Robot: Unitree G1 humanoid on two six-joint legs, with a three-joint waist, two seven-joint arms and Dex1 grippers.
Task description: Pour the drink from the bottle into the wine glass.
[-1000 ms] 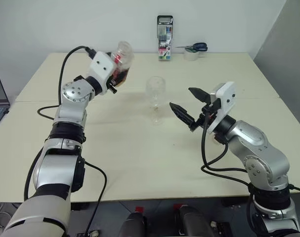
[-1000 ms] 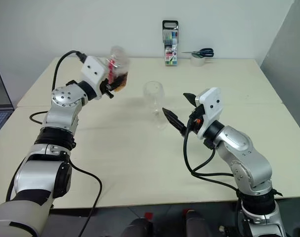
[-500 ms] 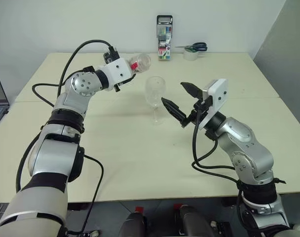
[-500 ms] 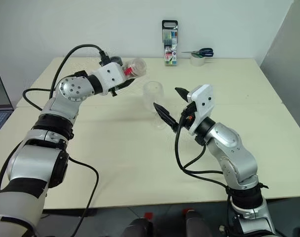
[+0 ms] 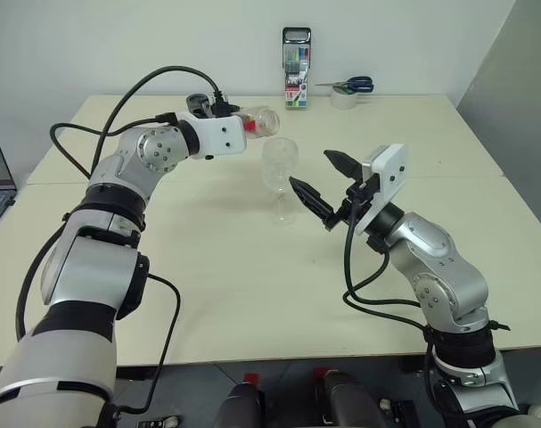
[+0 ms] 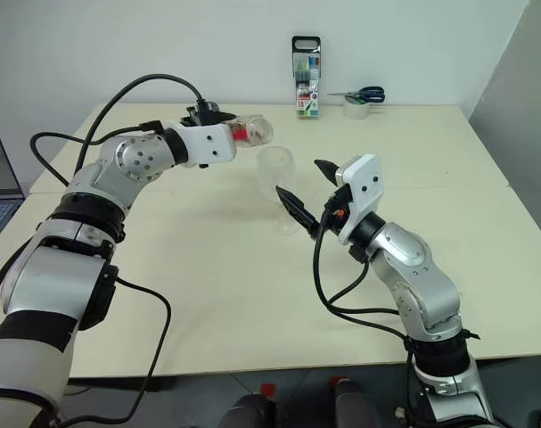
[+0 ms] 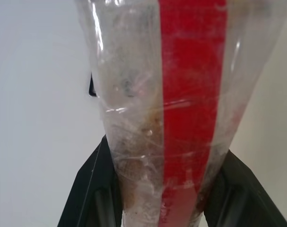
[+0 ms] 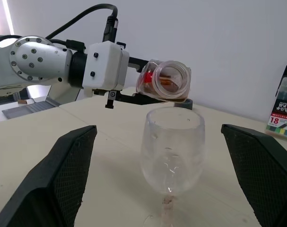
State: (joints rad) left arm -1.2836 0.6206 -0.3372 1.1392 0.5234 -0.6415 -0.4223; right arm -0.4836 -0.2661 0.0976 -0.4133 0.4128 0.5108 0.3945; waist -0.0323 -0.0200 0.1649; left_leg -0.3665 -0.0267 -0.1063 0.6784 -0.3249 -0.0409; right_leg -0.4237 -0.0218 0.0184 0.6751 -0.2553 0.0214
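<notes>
Upper centre of the frame: the left gripper (image 5: pixel 243 127) is clamped on the bottle (image 5: pixel 259 123), lying roughly level above the wine glass (image 5: pixel 280 166), which looks empty. The right gripper (image 5: pixel 323 185) stands wide apart beside the glass, touching nothing.

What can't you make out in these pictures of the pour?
- Bottle, right wrist view: its mouth faces the camera, so its base stays hidden.
- Wine glass, right wrist view: its foot is cut off by the picture's edge.
- Marker case, left eye view: the print is too small to read.
</notes>
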